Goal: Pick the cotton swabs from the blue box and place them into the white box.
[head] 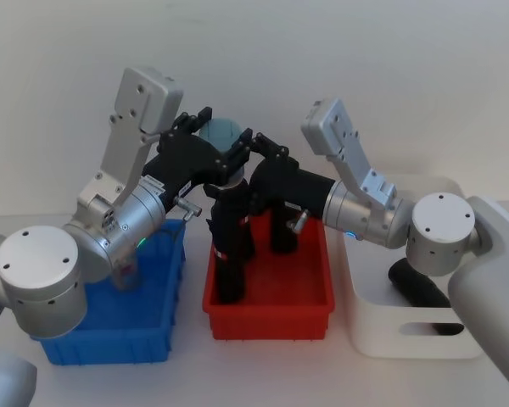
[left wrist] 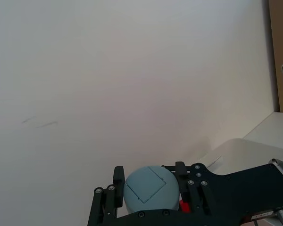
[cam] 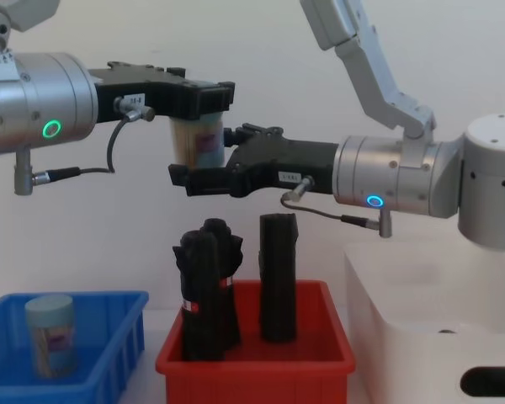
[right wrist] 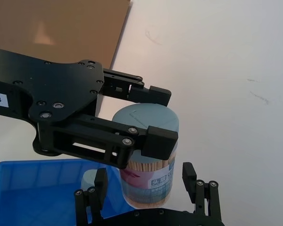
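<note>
Left end effector (cam: 204, 94) clamped; right end effector (cam: 204, 172) spread.

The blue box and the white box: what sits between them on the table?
A red bin holding tall black rolled bundles, seen in the head and chest views between the blue box and the white box.

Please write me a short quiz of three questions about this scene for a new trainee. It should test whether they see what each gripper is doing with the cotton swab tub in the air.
1. True or false: the right gripper has its jaws open, one on each side of the raised cotton swab tub.
2. How many cotton swab tubs can be seen in the blue box? A) none B) one C) three
3. Fill the gap: the left gripper is shut on the raised tub, which hangs above the ____ bin.

Key: 1 true; 2 B; 3 red.
</note>
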Tool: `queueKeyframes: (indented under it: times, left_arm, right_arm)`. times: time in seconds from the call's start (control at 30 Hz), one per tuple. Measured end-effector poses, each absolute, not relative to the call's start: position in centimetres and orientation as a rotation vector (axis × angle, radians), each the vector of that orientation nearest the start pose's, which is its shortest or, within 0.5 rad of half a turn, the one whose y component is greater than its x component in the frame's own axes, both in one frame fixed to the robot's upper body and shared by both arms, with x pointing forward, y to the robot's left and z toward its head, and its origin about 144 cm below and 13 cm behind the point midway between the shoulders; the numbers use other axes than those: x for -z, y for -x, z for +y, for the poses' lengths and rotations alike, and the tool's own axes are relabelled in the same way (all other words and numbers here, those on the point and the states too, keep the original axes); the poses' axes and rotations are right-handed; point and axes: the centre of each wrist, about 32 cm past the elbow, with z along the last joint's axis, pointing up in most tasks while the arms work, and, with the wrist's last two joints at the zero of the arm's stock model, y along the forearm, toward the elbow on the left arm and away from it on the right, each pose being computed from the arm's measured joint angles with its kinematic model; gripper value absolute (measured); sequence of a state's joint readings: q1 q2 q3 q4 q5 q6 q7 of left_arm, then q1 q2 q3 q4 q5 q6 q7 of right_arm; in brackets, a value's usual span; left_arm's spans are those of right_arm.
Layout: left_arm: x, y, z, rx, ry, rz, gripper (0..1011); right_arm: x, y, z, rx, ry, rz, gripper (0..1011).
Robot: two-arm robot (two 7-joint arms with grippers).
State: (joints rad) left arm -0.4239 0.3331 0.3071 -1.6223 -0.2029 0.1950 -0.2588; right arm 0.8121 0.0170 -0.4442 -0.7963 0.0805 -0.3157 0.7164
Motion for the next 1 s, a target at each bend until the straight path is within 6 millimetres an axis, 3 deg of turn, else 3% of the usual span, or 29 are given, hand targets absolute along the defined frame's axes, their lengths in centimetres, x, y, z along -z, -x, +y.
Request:
queueKeyframes:
  times: [0.27,0.7,1.0]
  left_arm:
    - [-129.46,-54.09,22.48,-1.032,-0.056,-0.29,668]
    - [-129.46,-54.12,22.41,-1.025,-0.059,-0.287,666]
    - [-129.44,-54.13,22.38,-1.024,-0.06,-0.286,666]
  right_arm:
    - [-123.71,-65.32,-13.4,0.521,0.036,-0.391,988]
    - [-123.66,-65.4,-13.24,0.53,0.031,-0.394,644]
    - [-123.64,-65.43,-13.22,0.533,0.03,-0.395,640]
